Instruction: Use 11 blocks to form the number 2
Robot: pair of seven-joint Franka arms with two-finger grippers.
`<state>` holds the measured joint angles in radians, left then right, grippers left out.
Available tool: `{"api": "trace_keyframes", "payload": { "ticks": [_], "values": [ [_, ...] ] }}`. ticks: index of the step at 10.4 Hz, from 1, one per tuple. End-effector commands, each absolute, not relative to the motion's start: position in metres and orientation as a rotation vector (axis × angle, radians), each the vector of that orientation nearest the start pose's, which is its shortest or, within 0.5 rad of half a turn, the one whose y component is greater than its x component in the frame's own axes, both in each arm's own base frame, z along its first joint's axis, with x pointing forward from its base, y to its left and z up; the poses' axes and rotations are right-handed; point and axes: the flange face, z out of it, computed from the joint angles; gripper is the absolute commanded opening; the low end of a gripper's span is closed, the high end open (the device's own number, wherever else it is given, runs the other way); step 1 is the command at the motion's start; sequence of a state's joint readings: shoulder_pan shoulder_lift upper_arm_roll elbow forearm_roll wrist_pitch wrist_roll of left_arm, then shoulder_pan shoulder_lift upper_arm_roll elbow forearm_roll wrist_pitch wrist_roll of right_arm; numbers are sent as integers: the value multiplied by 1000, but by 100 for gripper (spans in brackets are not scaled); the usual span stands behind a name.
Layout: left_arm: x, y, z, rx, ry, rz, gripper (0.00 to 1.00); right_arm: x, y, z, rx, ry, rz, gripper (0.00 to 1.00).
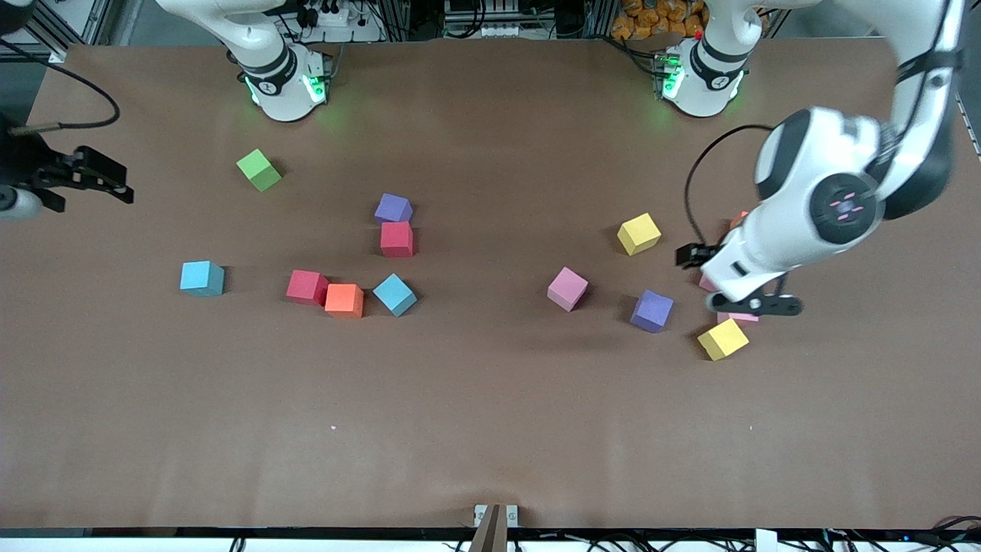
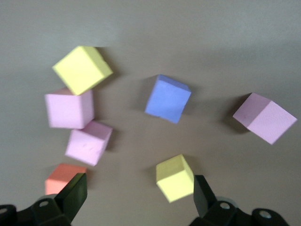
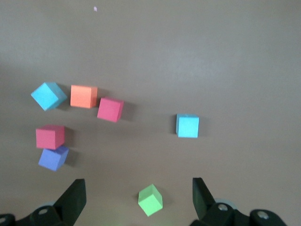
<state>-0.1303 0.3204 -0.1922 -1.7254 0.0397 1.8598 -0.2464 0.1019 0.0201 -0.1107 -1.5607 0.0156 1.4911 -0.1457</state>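
Brown paper covers the table (image 1: 490, 429), blocks scattered mid-frame: red (image 1: 396, 238), purple (image 1: 393, 208), orange (image 1: 344, 300) at centre-left, yellow (image 1: 638, 234) and pink (image 1: 567, 288) at centre-right. My left gripper (image 2: 136, 197) hangs open over the pink cluster; my right gripper (image 3: 138, 200), open too, waits at the frame's left edge.

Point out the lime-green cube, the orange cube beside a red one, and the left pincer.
lime-green cube (image 1: 259, 169): front view, top face.
orange cube (image 1: 344, 300): front view, top face.
left pincer (image 2: 136, 200): left wrist view, gap between open fingertips.
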Motion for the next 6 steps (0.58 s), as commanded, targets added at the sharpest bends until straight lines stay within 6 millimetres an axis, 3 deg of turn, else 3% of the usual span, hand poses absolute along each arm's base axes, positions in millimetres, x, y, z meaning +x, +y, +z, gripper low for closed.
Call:
{"api": "trace_keyframes", "payload": {
  "ticks": [1,3,4,6],
  "values": [
    [603,-201,336,-3105,148,254,100,547,58,613,-3097,-352,172,100],
    [606,-212,303,-3057,251,212,100,540,127,608,-3114,-323,168,100],
    [609,-212,291,-3017,332,193,100,535,158,599,-3112,-386,178,100],
    [616,-211,269,-3011,431,187,100,518,228,574,-3132,-288,165,100]
  ]
}}
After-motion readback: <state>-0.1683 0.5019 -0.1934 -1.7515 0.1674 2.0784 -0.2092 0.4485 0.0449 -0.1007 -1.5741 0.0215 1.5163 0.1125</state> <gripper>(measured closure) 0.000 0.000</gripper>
